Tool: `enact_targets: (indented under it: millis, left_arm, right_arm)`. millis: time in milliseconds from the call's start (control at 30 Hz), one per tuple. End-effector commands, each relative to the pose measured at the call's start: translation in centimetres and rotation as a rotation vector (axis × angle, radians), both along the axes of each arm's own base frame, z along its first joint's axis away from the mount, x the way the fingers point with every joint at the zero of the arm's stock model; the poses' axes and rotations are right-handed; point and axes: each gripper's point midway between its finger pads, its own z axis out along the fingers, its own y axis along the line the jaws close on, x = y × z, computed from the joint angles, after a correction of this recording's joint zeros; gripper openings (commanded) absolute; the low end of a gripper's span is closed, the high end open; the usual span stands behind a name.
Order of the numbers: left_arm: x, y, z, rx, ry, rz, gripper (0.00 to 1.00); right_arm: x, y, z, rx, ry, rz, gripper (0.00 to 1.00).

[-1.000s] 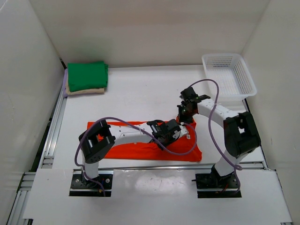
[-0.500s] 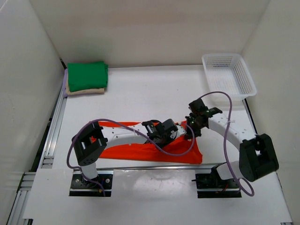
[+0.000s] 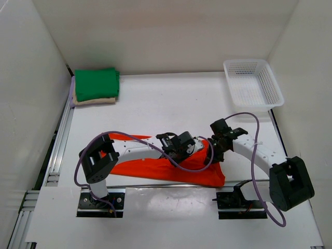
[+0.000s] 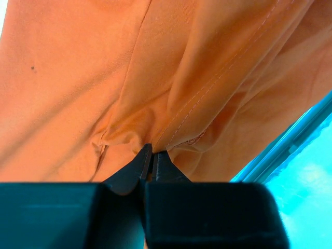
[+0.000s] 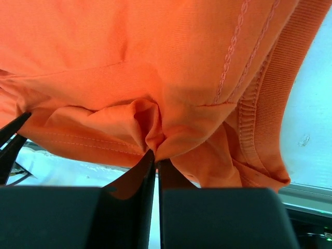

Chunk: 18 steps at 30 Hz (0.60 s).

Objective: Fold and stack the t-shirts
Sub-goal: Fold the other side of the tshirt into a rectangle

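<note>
The orange-red t-shirt point(image 3: 171, 171) lies crumpled lengthwise along the table's near edge. My left gripper point(image 3: 194, 147) is shut on a raised fold near the shirt's right end, and cloth fills the left wrist view point(image 4: 104, 78) above the pinching tips point(image 4: 152, 153). Just to its right, my right gripper point(image 3: 211, 145) pinches another bunched fold. The right wrist view shows that gripper point(image 5: 156, 155) with the shirt point(image 5: 155, 52) and its ribbed collar hanging over it. A folded green t-shirt point(image 3: 96, 83) sits on a tan one point(image 3: 93, 101) at the back left.
A white lattice basket point(image 3: 273, 85) stands at the back right by the wall. White walls close in the table on three sides. An aluminium rail point(image 3: 57, 150) runs along the left edge, and another lies in front of the shirt.
My right arm has swung toward the near edge with its fold of the shirt. The shirt's right part has bunched up and shifted forward. The left gripper has barely moved.
</note>
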Motion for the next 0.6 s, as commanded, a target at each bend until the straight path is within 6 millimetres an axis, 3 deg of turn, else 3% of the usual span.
enact_targets:
  millis: [0, 167, 267, 400, 567]
  left_arm:
    - [0.3, -0.5, 2.0, -0.053, -0.011, 0.003, 0.14]
    - [-0.2, -0.2, 1.8, -0.043, 0.017, -0.007, 0.26]
    - [-0.8, 0.1, 2.0, -0.038, 0.039, -0.016, 0.44]
    - [-2.0, 0.3, 2.6, -0.038, 0.096, -0.04, 0.59]
    - [-3.6, 0.7, 3.7, -0.028, 0.175, -0.067, 0.63]
  right_arm:
    - [-1.0, -0.3, -0.3, -0.015, 0.045, -0.024, 0.09]
    - [-2.8, -1.0, -0.9, -0.027, 0.099, -0.031, 0.18]
    - [-3.4, -0.9, -0.7, -0.007, 0.111, -0.027, 0.23]
    - [-3.0, -0.7, 0.2, 0.02, 0.055, -0.015, 0.28]
    - [-1.0, 0.4, 1.0, 0.077, -0.046, -0.031, 0.34]
